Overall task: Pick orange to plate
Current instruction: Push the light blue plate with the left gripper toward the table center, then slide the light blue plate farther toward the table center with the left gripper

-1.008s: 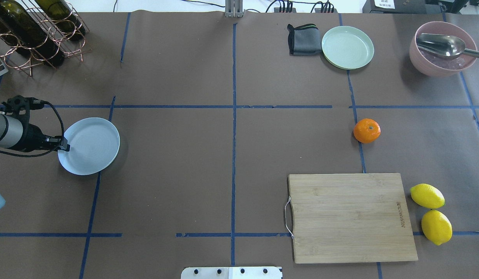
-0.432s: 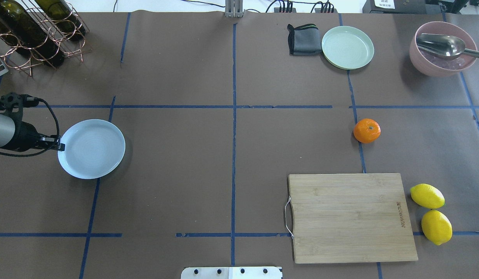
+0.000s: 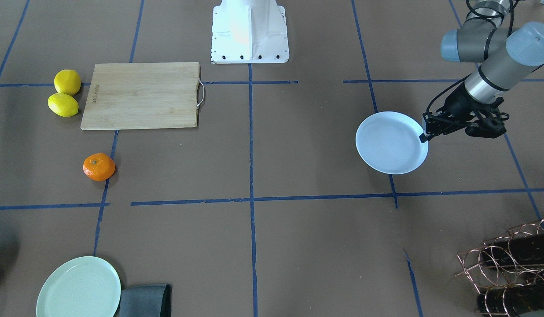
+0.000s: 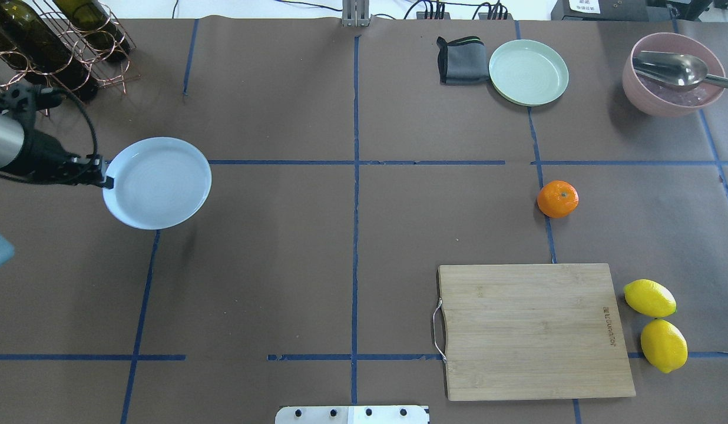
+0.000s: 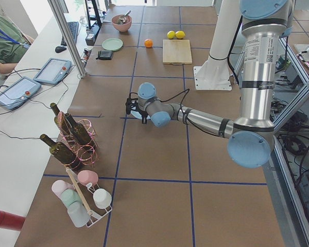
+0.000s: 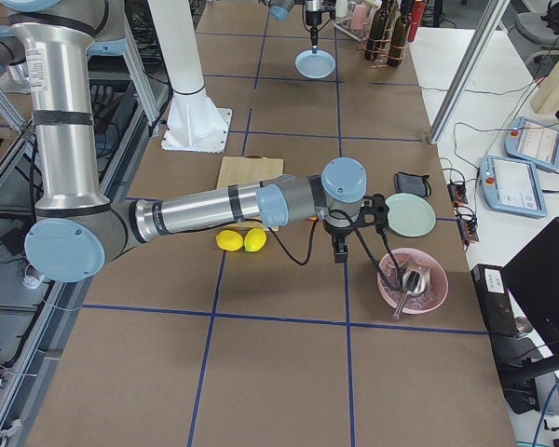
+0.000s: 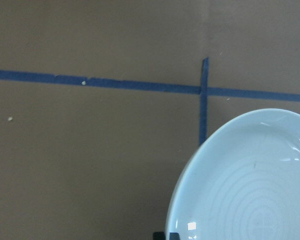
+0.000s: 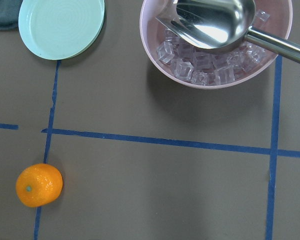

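Observation:
The orange (image 4: 558, 198) rests on the brown table at the right, on a blue tape line; it also shows in the front view (image 3: 98, 167) and low left in the right wrist view (image 8: 39, 185). My left gripper (image 4: 105, 179) is shut on the left rim of the pale bluish plate (image 4: 158, 182), which hangs a little above the table at the far left, casting a shadow below. The plate (image 3: 391, 143) is empty and fills the lower right of the left wrist view (image 7: 250, 185). The right gripper (image 6: 340, 247) hovers high near the pink bowl; I cannot tell its state.
A wooden cutting board (image 4: 532, 330) lies at the front right with two lemons (image 4: 655, 324) beside it. At the back right are a mint-green plate (image 4: 528, 72), a grey cloth (image 4: 460, 60) and a pink bowl (image 4: 670, 73) with ice and a ladle. A bottle rack (image 4: 52, 47) stands back left.
The left gripper has lifted the plate off the table and carried it away from the robot and slightly to the right. The orange has not moved.

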Robot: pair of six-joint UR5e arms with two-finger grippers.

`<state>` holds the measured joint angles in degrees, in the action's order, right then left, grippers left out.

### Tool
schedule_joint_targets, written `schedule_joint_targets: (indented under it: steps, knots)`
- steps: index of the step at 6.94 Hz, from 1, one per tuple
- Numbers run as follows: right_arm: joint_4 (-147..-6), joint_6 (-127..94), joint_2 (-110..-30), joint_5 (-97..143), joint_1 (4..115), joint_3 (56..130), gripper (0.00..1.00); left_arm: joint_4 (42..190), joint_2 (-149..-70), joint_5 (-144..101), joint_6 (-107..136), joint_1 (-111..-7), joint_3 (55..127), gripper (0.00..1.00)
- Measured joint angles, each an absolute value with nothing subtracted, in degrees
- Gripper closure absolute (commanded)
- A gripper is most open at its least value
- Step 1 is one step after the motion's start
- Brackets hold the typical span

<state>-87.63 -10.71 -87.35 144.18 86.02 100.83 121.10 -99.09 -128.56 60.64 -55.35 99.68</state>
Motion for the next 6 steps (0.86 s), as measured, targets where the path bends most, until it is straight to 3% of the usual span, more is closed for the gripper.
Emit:
schedule_joint_targets:
  steps: [3,6]
  knots:
    - [-87.61,-12.64,-87.25,142.94,83.6,101.33,0.0,116.15,-116.25,-122.37,80.3,-45.55,95.25,1.0]
    - [-87.54,-14.19,-87.19,140.63,82.57,101.82,0.0,116.26,-124.89,-108.81,93.01,-32.52,90.38,1.0]
